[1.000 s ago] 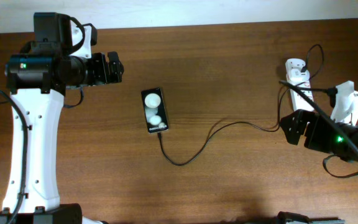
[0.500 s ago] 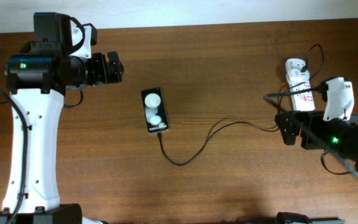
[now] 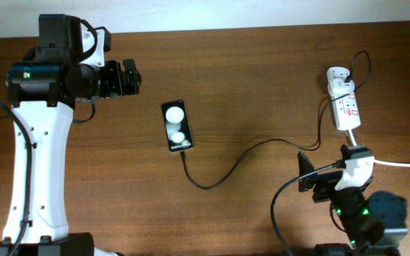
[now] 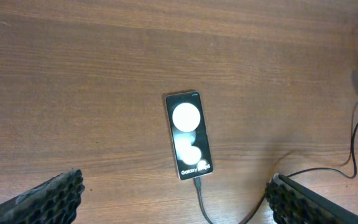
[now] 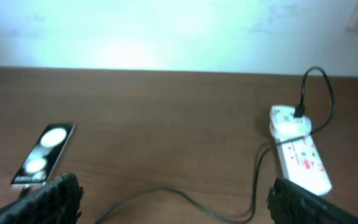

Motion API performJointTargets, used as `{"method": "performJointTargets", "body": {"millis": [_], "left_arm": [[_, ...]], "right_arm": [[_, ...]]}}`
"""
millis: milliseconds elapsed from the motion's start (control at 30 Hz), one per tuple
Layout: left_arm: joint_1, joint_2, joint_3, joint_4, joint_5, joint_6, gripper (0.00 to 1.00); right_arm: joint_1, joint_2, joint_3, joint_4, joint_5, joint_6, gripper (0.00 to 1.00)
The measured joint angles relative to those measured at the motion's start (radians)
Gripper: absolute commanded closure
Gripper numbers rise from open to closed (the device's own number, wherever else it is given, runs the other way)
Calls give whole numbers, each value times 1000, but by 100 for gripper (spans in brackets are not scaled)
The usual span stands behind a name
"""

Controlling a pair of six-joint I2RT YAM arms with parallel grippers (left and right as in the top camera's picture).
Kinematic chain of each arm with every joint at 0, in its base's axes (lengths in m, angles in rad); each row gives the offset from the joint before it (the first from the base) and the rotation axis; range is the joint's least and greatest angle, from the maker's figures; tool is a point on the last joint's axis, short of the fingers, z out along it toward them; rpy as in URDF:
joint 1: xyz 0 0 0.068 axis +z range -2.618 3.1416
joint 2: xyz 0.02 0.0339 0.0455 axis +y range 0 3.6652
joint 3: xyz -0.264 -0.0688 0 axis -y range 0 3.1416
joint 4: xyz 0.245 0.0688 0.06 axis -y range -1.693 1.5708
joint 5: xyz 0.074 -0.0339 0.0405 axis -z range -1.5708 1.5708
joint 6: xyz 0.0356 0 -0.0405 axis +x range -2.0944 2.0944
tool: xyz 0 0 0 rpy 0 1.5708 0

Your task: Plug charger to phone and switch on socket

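**Charger in the phone, both jaws wide and empty**

The phone (image 3: 177, 126) lay flat on the wooden counter (image 3: 262, 71), left of centre. It was face up, with 2 white round spots on its screen and small white "Galaxy" lettering at its near end. The charger (image 3: 205, 186), a thin black cable, met the phone's near short edge, and in the left wrist view its plug tip sat against that edge. From there the cable dipped toward the near side of the counter and rose to the right. It ran on beside the socket (image 3: 346, 107) and looped round to the white adapter (image 3: 339, 77) seated at the strip's far end.

The socket lay at the far right of the counter with red markings on its face. I could not tell whether its switch was on. A thick white cord (image 3: 404, 165) left its near end and ran off to the right.

The left arm (image 3: 38, 142) stood at the left side, and the left jaws pointed toward the phone, well apart from it. Its wrist view showed 2 ribbed black fingers (image 4: 48, 198) in opposite lower corners, so the jaws were wide with nothing between them.

The right arm (image 3: 361, 213) sat at the near edge, below the socket. The right jaws were also wide, with fingers (image 5: 316, 202) in both lower corners, and they held nothing.
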Motion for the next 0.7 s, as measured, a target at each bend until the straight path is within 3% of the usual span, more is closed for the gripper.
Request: {"method": "performJointTargets", "body": {"millis": [433, 700], "left_arm": [[0, 0, 0, 0, 0, 0, 1], [0, 0, 0, 0, 0, 0, 1]], "right_arm": [[3, -212, -367, 309, 35, 28, 1], [3, -264, -451, 347, 35, 29, 1]]}}
